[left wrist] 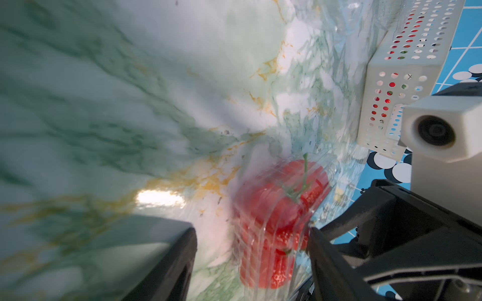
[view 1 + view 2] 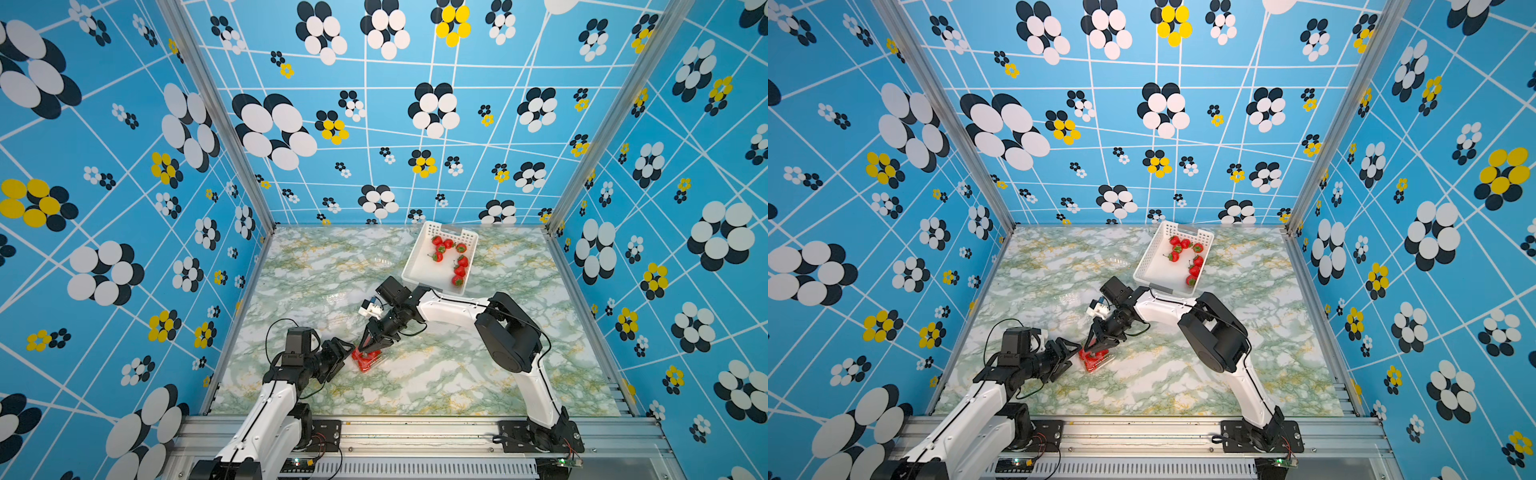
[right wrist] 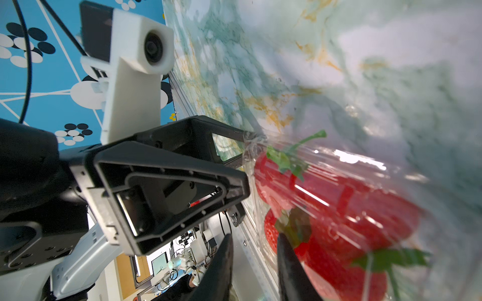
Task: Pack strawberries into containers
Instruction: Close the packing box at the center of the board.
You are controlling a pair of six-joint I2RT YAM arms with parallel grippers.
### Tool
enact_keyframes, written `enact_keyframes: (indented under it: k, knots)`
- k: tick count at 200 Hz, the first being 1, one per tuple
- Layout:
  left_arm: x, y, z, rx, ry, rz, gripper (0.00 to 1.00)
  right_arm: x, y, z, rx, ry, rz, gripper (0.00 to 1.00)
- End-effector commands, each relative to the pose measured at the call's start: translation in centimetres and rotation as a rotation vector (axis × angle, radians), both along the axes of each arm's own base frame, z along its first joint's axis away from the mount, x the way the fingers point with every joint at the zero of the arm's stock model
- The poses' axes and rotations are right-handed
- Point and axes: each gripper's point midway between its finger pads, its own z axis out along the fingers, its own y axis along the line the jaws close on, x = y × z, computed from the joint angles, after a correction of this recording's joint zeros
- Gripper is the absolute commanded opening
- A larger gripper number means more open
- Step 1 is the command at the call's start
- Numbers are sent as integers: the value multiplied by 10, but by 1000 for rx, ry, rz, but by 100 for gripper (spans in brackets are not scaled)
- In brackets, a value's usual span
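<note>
A clear container [image 2: 368, 362] [image 2: 1096, 360] packed with red strawberries [image 1: 273, 208] [image 3: 352, 198] stands on the marble table, near its front left. My left gripper [image 2: 347, 347] [image 1: 251, 230] is open and straddles the container. One finger [image 1: 328, 260] touches its wall; the other finger [image 1: 169, 260] stands clear of it. My right gripper [image 2: 368, 352] [image 3: 254, 235] comes down on the container from above. Its jaws are a narrow gap apart, with the container's clear edge running into that gap. Whether they pinch it is unclear. More strawberries [image 2: 459, 270] lie in the white basket [image 2: 415, 257].
The white perforated basket [image 2: 1148, 262] [image 1: 391, 78] stands at the back, right of centre. Two faint clear containers [image 2: 384, 262] [image 2: 338, 297] sit on the table between it and the grippers. Patterned walls close the left, right and back sides.
</note>
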Motion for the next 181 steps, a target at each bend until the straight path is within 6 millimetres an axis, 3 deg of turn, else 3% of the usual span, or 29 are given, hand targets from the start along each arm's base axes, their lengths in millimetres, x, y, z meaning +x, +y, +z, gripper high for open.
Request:
enact_keyframes:
  k: [1, 67, 120, 181]
  knots:
    - [3, -2, -4, 9, -6, -1, 66, -2, 1, -6, -24, 15, 1, 31]
    - [4, 1, -1, 32, -22, 11, 54, -2, 1, -6, -26, 16, -2, 31]
    - [7, 2, -5, 20, -33, 31, 53, -2, 1, -4, -21, 12, 1, 31]
    - [15, 3, 3, 27, -69, 42, 51, -1, 2, -2, -21, 10, 0, 30]
